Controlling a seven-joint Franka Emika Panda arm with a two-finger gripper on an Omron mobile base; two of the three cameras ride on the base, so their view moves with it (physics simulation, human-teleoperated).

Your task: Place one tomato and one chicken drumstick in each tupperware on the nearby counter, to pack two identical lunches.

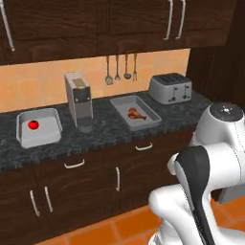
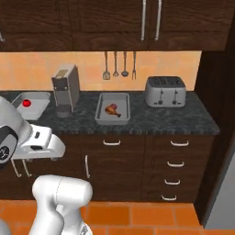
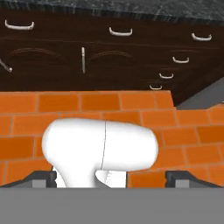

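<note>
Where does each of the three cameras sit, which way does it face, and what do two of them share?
Left base view: behind-left of the arm, facing the counter; white arm lower right.
Right base view: behind-right, same counter; arm lower left.
Hand view: on the hand, facing the floor and drawers; open gripper at bottom.
Shared: both base views show the tomato in one tupperware, the drumstick in the other.

Two lunch trays on the black marbled stone surface (image 1: 100, 131)

Left of the coffee machine (image 1: 79, 100), a shallow grey tupperware (image 1: 53, 136) holds a small red tomato (image 1: 33, 125); right of it, another (image 1: 150, 115) holds a brown chicken drumstick (image 1: 136, 114).
</note>
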